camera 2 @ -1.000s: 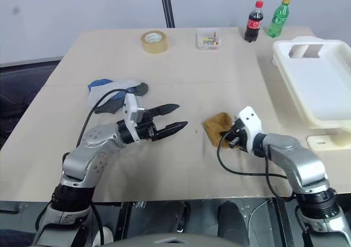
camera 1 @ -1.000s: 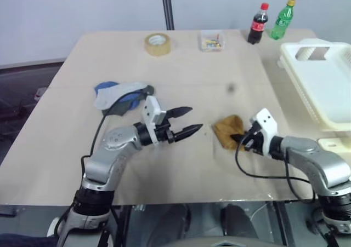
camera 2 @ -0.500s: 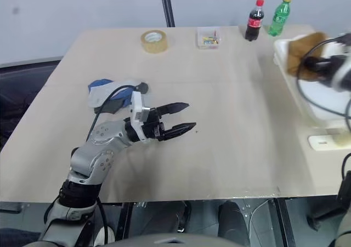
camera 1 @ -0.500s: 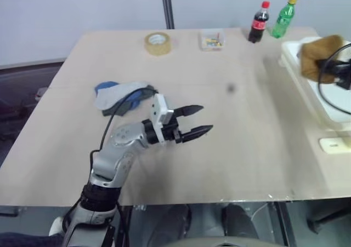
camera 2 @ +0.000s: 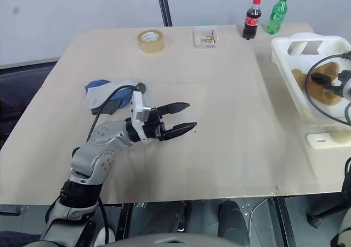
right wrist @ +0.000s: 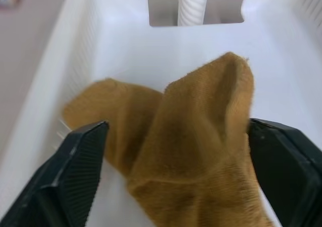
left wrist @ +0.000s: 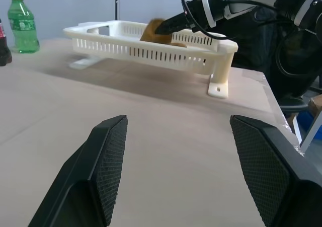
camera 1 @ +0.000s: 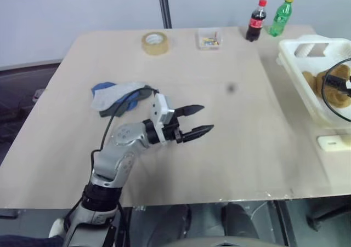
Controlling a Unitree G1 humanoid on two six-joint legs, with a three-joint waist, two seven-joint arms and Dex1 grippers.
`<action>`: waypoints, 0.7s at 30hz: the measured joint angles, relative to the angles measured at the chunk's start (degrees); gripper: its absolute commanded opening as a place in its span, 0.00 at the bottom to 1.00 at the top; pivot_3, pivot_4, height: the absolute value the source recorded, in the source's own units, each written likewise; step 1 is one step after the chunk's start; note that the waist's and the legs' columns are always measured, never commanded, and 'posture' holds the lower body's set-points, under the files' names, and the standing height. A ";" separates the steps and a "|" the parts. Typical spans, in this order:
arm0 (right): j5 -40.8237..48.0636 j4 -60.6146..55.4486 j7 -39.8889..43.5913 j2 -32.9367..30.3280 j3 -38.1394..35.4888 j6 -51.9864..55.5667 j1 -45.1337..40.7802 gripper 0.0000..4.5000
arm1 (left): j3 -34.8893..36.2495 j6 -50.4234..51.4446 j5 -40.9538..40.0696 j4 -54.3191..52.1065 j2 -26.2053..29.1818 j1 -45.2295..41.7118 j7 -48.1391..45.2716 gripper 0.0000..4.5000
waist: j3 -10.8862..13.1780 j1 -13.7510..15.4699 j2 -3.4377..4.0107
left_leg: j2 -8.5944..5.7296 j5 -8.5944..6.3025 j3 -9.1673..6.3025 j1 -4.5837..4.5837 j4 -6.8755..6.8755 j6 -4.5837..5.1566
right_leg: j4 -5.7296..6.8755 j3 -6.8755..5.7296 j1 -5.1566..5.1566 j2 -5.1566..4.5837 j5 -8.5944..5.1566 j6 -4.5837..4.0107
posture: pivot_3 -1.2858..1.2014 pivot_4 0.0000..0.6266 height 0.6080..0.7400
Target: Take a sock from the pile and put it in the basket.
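Observation:
The pile (camera 1: 118,96) of blue and grey socks lies on the table's left half. Just in front of it, my left gripper (camera 1: 207,118) hovers open and empty over the table, pointing right. The white slotted basket (camera 1: 290,61) stands at the right edge. A mustard-yellow sock (right wrist: 201,126) lies crumpled inside it, also seen as the sock (camera 2: 323,88) in the right eye view. My right gripper (right wrist: 177,125) hangs over the basket just above the sock, open, with its fingers spread wide to either side of it.
Along the far edge stand a tape roll (camera 1: 155,42), a small clear box (camera 1: 209,40), a cola bottle (camera 1: 254,21) and a green bottle (camera 1: 279,17). A small white foot of the basket sticks out in front of it.
My right gripper carried the mustard sock from the table's middle up and right over the basket, then opened; the sock now lies in the basket. The left gripper barely moved.

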 measured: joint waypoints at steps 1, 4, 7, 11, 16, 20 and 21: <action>-1.69 0.40 -0.28 -0.63 0.85 -2.16 0.16 0.99 | 0.00 0.15 0.00 0.00 0.14 0.14 -0.01 0.77 | 0.00 0.06 0.00 | 0.00 0.00 0.00 0.00 0.00 0.00 | 0.00 0.00 0.00 0.00 0.00 0.00 | 0.52 0.24 1.00; -6.49 0.90 -2.44 -2.33 2.73 -9.04 0.27 0.99 | -0.01 0.42 0.03 0.00 0.54 0.60 -0.03 0.77 | 0.01 0.06 0.02 | 0.00 0.00 0.00 -0.01 0.00 0.00 | 0.01 0.01 -0.04 0.00 0.00 0.00 | 0.52 0.24 1.00; -5.64 -2.45 -1.51 -1.82 1.53 -11.45 0.15 0.99 | 0.03 1.10 -0.05 -0.03 1.04 0.61 0.01 0.77 | 0.01 -0.38 0.02 | 0.05 0.00 0.08 0.01 0.00 -0.01 | 0.03 0.10 -0.04 0.07 0.00 0.01 | 0.52 0.24 1.00; 3.17 -18.18 7.43 0.46 -0.59 -7.63 4.16 0.99 | 0.61 3.38 -0.11 -0.51 2.21 0.94 1.42 0.77 | 0.01 -0.93 0.01 | 0.16 0.00 0.00 0.01 0.02 -0.01 | 0.03 0.04 -0.03 0.17 0.00 0.01 | 0.52 0.24 1.00; 17.00 -41.63 16.47 8.35 -1.68 -0.95 24.76 0.99 | 5.08 6.49 -1.93 -3.53 3.68 4.74 5.52 0.77 | -0.01 -0.01 -0.12 | 0.10 0.00 -0.17 -0.06 0.04 0.00 | -0.01 -0.10 -0.01 0.07 0.00 0.00 | 0.52 0.24 1.00; 18.90 -51.30 16.78 12.57 1.84 -0.80 34.19 0.99 | 7.98 7.31 -1.89 -5.66 4.86 9.60 8.79 0.77 | 0.00 0.29 -0.09 | 0.05 0.00 -0.15 -0.01 0.13 -0.01 | 0.05 -0.08 0.03 0.03 0.01 0.01 | 0.52 0.24 1.00; 18.68 -52.02 16.80 12.81 2.20 -1.27 34.96 0.99 | 8.18 7.19 -1.55 -5.80 4.87 10.24 9.26 0.77 | 0.00 0.31 -0.10 | 0.05 0.00 -0.16 0.02 0.13 -0.01 | 0.05 -0.09 0.05 0.04 0.01 0.01 | 0.52 0.24 1.00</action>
